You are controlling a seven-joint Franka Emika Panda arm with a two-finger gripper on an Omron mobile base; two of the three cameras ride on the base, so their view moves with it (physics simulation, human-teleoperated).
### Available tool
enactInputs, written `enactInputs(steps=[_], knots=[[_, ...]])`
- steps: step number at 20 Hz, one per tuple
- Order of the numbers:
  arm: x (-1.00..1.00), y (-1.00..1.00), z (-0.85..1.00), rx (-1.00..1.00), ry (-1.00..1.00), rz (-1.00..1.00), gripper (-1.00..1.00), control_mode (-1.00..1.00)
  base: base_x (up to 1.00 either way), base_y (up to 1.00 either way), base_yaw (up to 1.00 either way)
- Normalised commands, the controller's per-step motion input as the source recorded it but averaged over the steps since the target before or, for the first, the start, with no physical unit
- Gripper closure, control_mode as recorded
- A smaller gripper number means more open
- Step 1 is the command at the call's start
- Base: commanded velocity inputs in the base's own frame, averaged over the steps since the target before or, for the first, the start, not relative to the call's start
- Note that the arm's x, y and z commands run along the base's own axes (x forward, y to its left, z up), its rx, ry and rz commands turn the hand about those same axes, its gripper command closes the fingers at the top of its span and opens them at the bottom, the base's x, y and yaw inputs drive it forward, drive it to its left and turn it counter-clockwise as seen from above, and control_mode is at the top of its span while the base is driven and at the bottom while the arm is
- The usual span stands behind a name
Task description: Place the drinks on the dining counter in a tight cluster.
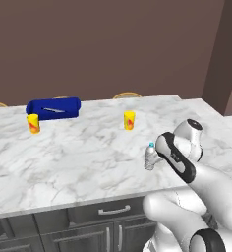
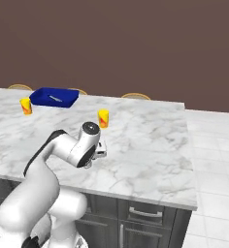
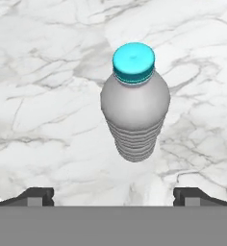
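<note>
water bottle [image 3: 134, 108]: small, clear, blue cap. It stands upright on the dining counter [image 1: 64, 157], near the front edge, on the side closest to your arm.
gripper [image 3: 113, 196]: wide open, holding nothing. The two dark tips sit far apart w/ the water bottle in the gap ahead of them, not touching it.
arm: in the left base view the hand is right beside the water bottle. You can't tell from there if it touches.
risk 1: you bump it. The water bottle is tall and thin, so a nudge from one fingertip or the wrist could tip it, and then it may roll twd the front edge.
risk 2: you lift straight away at an angle. A tip could catch the cap and drag the water bottle over.
risk 3: wrong things. Two yellow cups [image 1: 129, 120] stand farther back from the water bottle, and a blue tray [image 1: 53, 108] lies far back and to the side. The cups are drinks but the tray isn't, so don't grab the tray.
risk 4: cluster too loose. No other drink is near the water bottle in these pics, so the rest must come close to it w/o knocking it.
tip: move slow, keep the jaws wide, and pull back clear of the cap first.
</note>
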Motion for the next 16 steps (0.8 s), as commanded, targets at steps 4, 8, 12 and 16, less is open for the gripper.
enactInputs(steps=[4, 8, 12, 16], knots=[[-0.45, 0.0, 0.12, 0.01, -0.01, 0.01, -1.0, -1.0, 0.0, 0.0, 0.0], [-0.42, 0.0, 0.15, 0.04, 0.0, 0.0, -1.0, -1.0, 0.0, 0.0, 0.0], [-0.34, 0.0, 0.16, 0.05, 0.0, 0.0, -1.0, -1.0, 0.0, 0.0, 0.0], [-0.25, 0.0, 0.15, 0.01, 0.0, 0.0, -1.0, -1.0, 0.0, 0.0, 0.0]])
